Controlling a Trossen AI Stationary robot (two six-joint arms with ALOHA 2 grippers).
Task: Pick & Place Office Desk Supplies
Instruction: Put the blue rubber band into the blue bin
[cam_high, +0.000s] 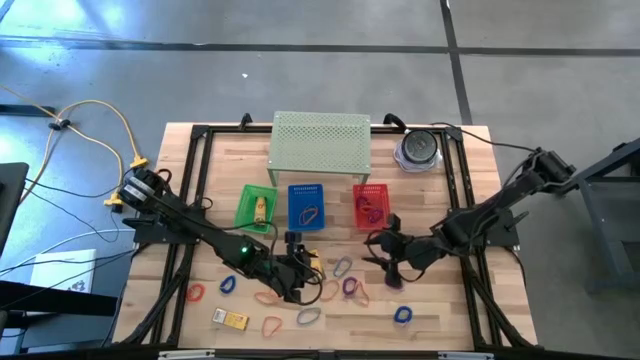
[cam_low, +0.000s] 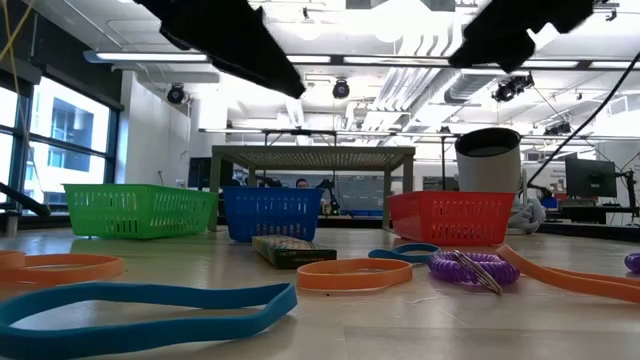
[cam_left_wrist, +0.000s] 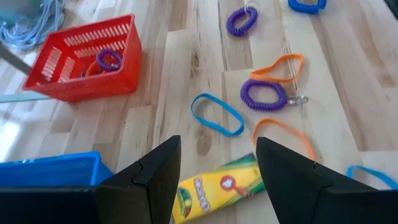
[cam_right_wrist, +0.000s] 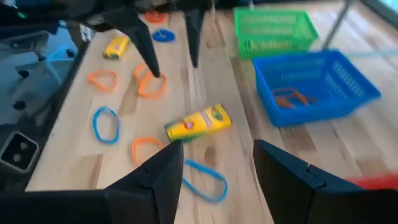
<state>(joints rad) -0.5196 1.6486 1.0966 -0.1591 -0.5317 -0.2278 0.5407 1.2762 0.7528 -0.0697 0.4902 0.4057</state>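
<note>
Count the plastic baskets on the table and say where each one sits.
3, in a row in front of the pale green shelf: green basket toward the left arm's side, blue basket in the middle, red basket toward the right arm's side.

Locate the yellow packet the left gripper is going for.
High view: the yellow packet lies on the table's front middle, just ahead of the blue basket, under the open left gripper; a blue band lies just beyond.
</note>
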